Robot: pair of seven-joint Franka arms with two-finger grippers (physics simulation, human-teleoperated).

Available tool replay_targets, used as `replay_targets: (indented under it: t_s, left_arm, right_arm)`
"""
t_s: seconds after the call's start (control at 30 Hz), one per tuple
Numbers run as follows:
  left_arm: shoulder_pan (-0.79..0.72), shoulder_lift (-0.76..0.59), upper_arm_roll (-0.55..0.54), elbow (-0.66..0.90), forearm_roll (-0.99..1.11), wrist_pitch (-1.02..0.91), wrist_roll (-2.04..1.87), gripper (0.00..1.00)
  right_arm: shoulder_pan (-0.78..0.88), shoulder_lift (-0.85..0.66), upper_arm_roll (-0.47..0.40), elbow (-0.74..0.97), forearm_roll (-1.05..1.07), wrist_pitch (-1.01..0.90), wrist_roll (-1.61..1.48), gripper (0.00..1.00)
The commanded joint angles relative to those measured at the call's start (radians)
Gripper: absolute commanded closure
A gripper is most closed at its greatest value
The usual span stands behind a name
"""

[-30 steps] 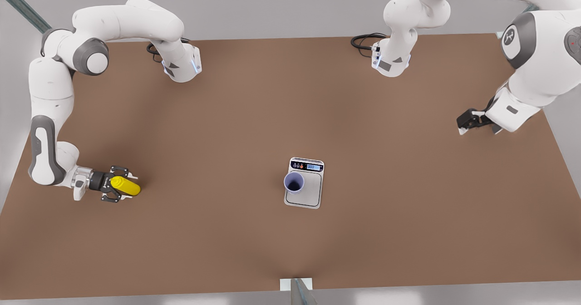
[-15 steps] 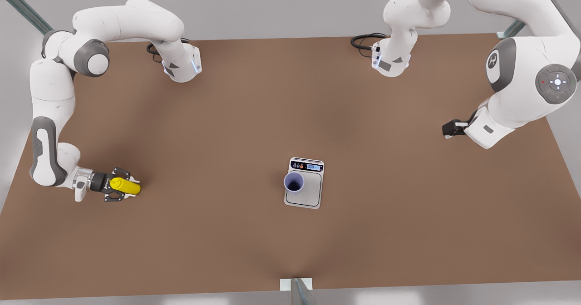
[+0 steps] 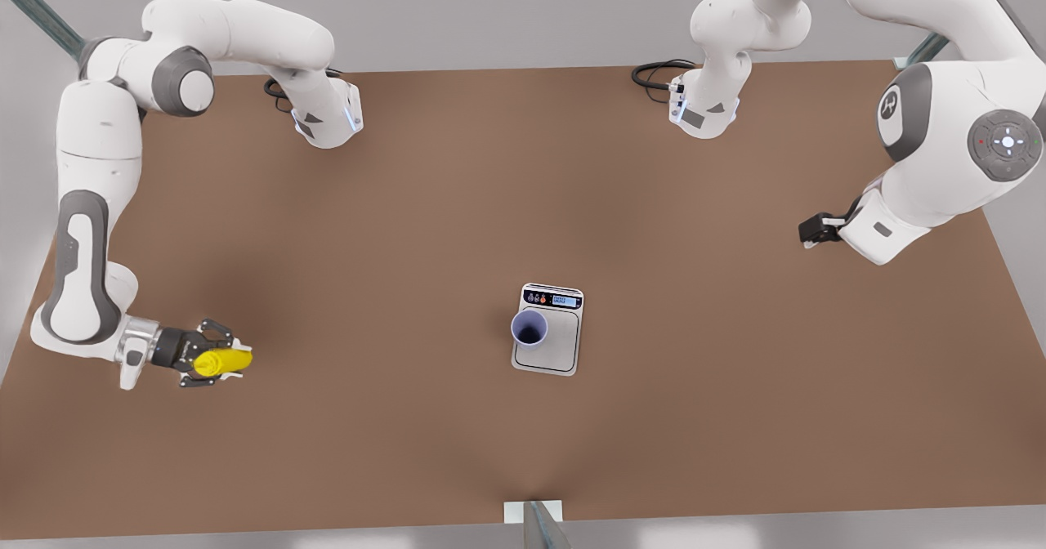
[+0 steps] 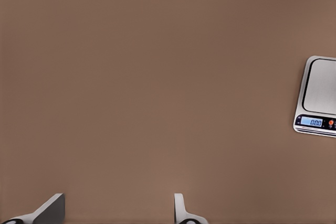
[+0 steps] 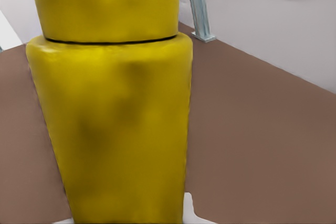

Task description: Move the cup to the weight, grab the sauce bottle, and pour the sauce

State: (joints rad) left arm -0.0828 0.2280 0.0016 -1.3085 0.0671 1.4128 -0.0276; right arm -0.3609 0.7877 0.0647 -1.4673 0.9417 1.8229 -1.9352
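Note:
The yellow sauce bottle [image 3: 227, 360] is at the front view's left, low over the brown table, with my right gripper [image 3: 214, 358] shut on it. Its body [image 5: 115, 129] and ribbed cap loom close in the right wrist view. The lavender cup [image 3: 529, 328] stands upright on the left part of the weight [image 3: 562, 345], a silver scale near the table's middle. My left gripper [image 3: 814, 230] hangs over the table at the front view's right, far from the cup. In the left wrist view its fingertips [image 4: 52, 209] are wide apart with nothing between them, and the weight [image 4: 318, 94] lies off to one side. No sauce is visible.
The two arm bases [image 3: 327, 120] [image 3: 704, 112] stand at the table's far edge, each with a black cable [image 3: 654, 71] beside it. A metal bracket [image 3: 533, 513] sits at the middle of the near edge. Bare brown table [image 3: 368, 287] lies between bottle and scale.
My right gripper has carried the sauce bottle toward the table's near edge, and the bottle looks turned from above. My left arm swung at the front view's right and has settled.

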Motion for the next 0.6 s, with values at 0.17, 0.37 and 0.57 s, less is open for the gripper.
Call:
replay_targets:
  t_s: [0.17, 0.37, 0.57]
  left_arm:
    - [0.0, -0.002, 0.0, 0.0, 0.0, 0.002, 0.0, 0.0]
    - [0.0, -0.002, 0.0, 0.0, -0.001, 0.005, 0.0, 0.0]
    - [0.0, -0.001, 0.0, 0.008, -0.001, 0.006, 0.0, 0.0]
  right_arm:
    - [0.253, -0.01, 0.0, 0.079, -0.018, 0.128, 0.179, 0.44]
    - [0.551, -0.018, -0.002, 0.097, -0.13, 0.466, 0.324, 0.45]
    - [0.726, -0.018, -0.002, 0.157, -0.639, 0.576, 0.854, 0.45]
